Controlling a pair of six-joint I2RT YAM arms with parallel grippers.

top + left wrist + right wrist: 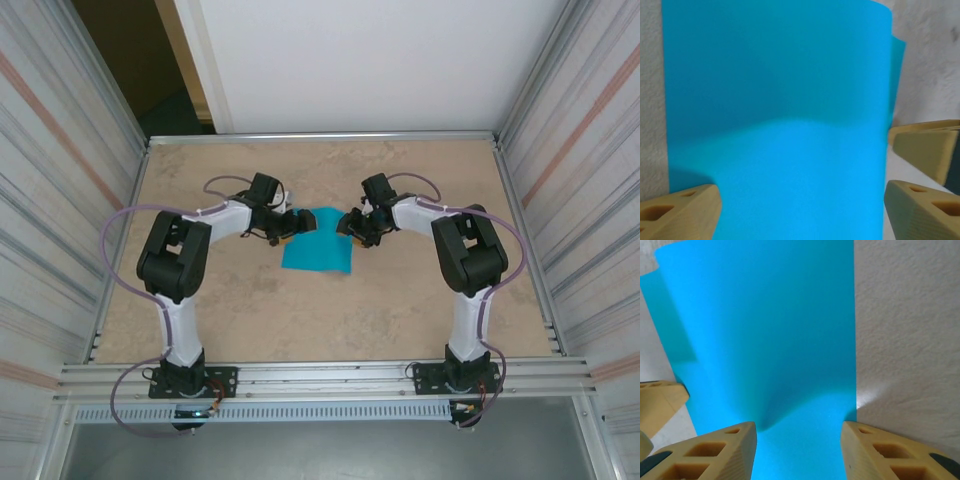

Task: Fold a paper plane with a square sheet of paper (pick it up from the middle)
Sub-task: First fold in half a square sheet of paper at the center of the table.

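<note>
The square sheet of paper point(318, 245) lies on the table between my two grippers, teal-blue, with one layer folded or curled over another. In the left wrist view the paper point(780, 125) spans the gap of my left gripper point(801, 200), whose fingers point(685, 210) stand wide apart and open at its two side edges. A lower layer's edge sticks out at the upper right. My right gripper point(799, 432) is open too, with the paper point(765, 330) bulging up between its fingers point(890, 455). From above, the left gripper point(288, 224) and right gripper point(352, 226) face each other across the sheet's far end.
The tan table point(320, 310) is walled by metal rails and corrugated side panels point(60, 200). One finger of the other gripper shows beside the sheet in each wrist view, at the right for the left wrist point(927, 145) and at the left for the right wrist point(660, 402).
</note>
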